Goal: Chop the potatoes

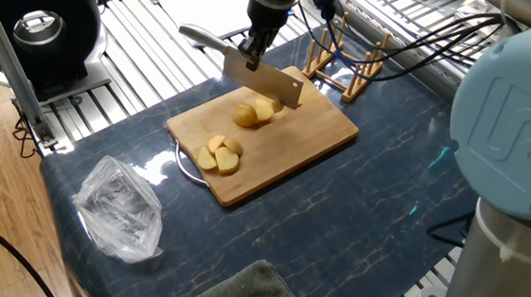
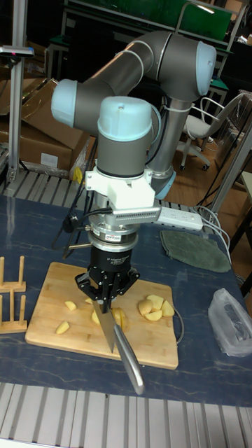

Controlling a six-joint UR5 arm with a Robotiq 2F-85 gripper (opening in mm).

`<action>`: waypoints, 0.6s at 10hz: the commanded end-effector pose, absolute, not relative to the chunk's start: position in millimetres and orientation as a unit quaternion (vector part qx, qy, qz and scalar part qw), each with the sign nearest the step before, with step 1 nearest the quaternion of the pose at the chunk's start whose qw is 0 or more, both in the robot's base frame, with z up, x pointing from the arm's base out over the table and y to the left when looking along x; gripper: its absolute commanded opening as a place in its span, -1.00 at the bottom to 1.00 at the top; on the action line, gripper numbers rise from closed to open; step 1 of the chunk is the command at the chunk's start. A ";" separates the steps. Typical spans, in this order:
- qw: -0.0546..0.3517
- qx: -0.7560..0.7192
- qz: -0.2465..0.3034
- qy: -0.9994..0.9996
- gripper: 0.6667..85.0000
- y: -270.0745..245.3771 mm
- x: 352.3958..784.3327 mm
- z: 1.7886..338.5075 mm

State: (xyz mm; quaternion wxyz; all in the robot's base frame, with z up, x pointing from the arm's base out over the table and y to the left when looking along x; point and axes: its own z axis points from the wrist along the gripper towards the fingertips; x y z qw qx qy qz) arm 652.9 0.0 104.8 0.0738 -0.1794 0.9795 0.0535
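A bamboo board (image 1: 314,131) lies on the dark blue table. Pale-yellow potatoes lie on it: a group of cut pieces (image 1: 254,113) under the blade and a cluster of slices (image 1: 219,154) near the front left corner. My gripper (image 1: 255,43) is shut on a knife (image 1: 263,81), whose wide blade hangs just above the middle group, handle pointing left. In the tall view the gripper (image 2: 105,292) points straight down with the knife (image 2: 106,327) over the board (image 2: 150,344). Potato pieces (image 2: 155,306) lie to its right and two wedges (image 2: 63,327) to its left.
A wooden rack (image 1: 343,64) stands behind the board. A crumpled plastic bag (image 1: 120,208) lies at front left and a green cloth (image 1: 244,294) at the front edge. A black round appliance (image 1: 38,22) sits at far left. The arm's grey-blue joint (image 1: 516,159) fills the right side.
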 end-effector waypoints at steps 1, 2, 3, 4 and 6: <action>0.079 -0.170 0.055 0.981 -0.99 8.7 655.3 104.7; 0.081 -0.172 0.053 0.980 -0.99 7.3 655.8 103.0; 0.084 -0.174 0.054 0.980 -0.99 6.5 655.8 100.9; 0.086 -0.177 0.051 0.979 -0.99 3.9 655.8 99.1; 0.084 -0.194 0.053 0.976 -0.99 2.8 651.5 97.1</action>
